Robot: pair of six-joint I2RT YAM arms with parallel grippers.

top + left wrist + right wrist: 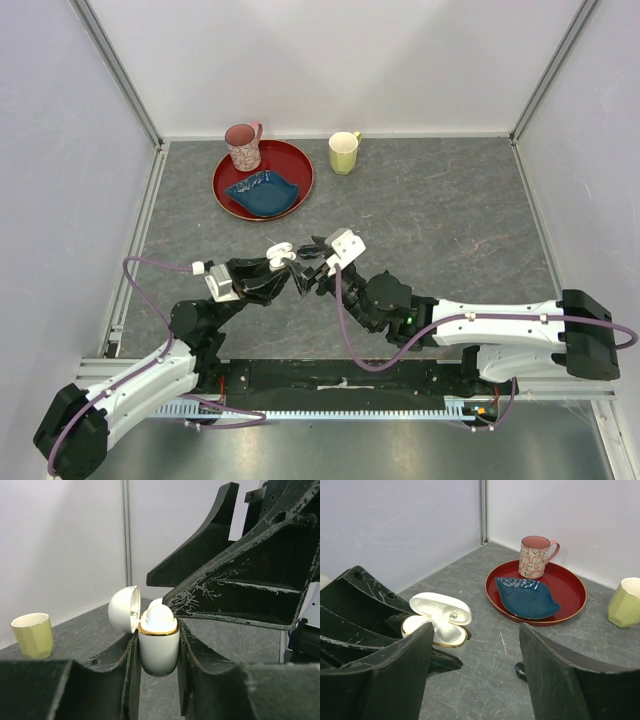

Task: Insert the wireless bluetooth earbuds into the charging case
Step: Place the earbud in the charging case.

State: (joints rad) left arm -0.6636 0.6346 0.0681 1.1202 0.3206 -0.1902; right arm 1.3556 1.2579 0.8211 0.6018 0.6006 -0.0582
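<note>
The charging case point(158, 650) is small, white and glossy, with a thin gold rim point(158, 630) round its mouth and its rounded lid point(122, 609) swung open to one side. The white bulb ends of the earbuds point(160, 617) stand up out of the mouth, seated in the case. The left arm point(150, 375) has its jaws clenched on the case's two flanks and holds it upright over the near middle of the bench point(430, 200). The jaws of the right arm point(480, 325) are spread wide just beside and above the case, with nothing between them. The bench is a grey, stone-patterned top, shut in on three sides by pale walls point(330, 60) with metal posts at the corners. Toward the back left lies a round red tray point(570, 587) holding a dark blue leaf-shaped dish point(527, 597) and, at its far edge, a pink patterned mug point(535, 556). A yellow-green mug point(626, 602) stands on the bench to the right of the tray, apart from it.
</note>
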